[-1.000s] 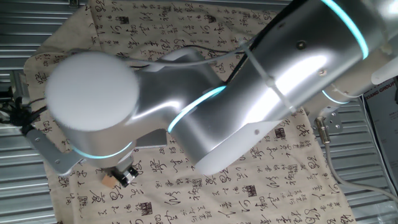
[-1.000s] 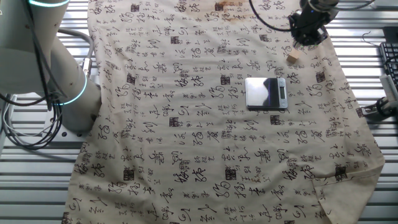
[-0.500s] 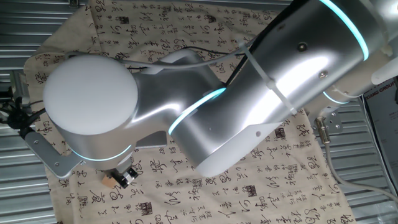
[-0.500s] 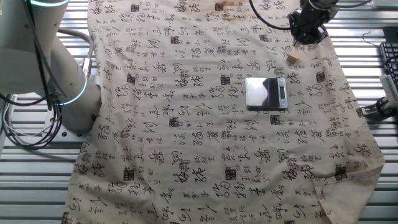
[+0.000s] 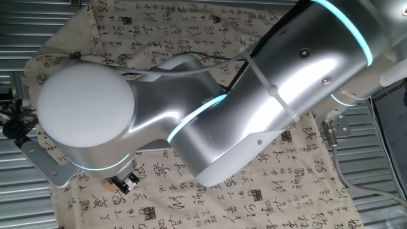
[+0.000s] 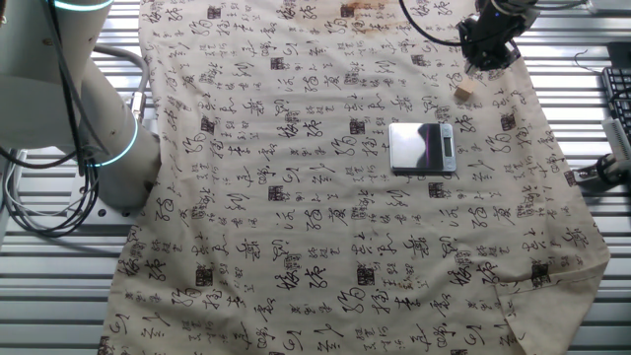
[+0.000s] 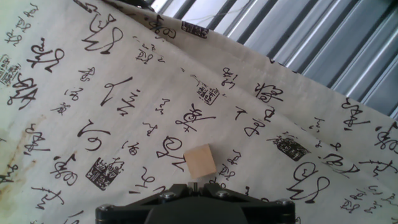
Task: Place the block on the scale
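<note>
The block (image 7: 200, 161), a small tan wooden cube, lies on the printed cloth just ahead of my gripper (image 7: 194, 185) in the hand view. The gripper's two dark jaw parts stand close together with only a thin gap, holding nothing. In the other fixed view the block (image 6: 465, 90) lies at the cloth's far right, just below the gripper (image 6: 488, 51). The scale (image 6: 422, 147), a dark grey square plate with a lighter strip on its right edge, lies below and left of the block. In one fixed view the block (image 5: 110, 186) sits beside the gripper (image 5: 128, 182); the arm hides the scale.
The cloth (image 6: 315, 197) with black characters covers the table. Ribbed metal (image 7: 323, 43) shows past the cloth's edge, close beyond the block. The arm's large silver body (image 5: 254, 95) fills most of one fixed view. The arm's base (image 6: 69, 108) stands at the left.
The arm's big joint has shifted a little left and down in one fixed view. The gripper stays beside the block, which has not moved.
</note>
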Robot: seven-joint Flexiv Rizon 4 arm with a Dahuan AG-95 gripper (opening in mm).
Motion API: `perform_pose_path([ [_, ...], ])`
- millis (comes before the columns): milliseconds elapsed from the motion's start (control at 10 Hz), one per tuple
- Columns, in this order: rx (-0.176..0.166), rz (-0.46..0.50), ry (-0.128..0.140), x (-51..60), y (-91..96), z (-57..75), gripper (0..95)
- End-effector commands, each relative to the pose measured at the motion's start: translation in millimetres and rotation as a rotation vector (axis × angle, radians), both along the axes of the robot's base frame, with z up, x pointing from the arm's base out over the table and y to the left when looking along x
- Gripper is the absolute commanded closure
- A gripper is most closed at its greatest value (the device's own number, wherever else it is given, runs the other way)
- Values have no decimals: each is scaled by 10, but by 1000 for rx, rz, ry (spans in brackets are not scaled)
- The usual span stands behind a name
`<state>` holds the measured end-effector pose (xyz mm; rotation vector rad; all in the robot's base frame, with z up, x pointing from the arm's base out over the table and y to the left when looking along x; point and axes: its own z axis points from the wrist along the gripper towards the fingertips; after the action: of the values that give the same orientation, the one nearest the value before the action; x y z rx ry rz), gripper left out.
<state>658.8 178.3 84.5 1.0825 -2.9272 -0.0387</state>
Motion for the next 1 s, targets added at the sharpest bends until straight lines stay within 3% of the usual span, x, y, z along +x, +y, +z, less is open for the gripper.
perform_pose_path([
  [100, 10, 0, -4, 16, 5, -32, 950],
  [700, 13, 97, -18, 67, 49, -65, 950],
  [800, 11, 115, -17, 73, 55, -71, 760],
  [900, 9, 127, -17, 77, 59, -74, 760],
  [1000, 9, 134, -19, 80, 61, -74, 570],
])
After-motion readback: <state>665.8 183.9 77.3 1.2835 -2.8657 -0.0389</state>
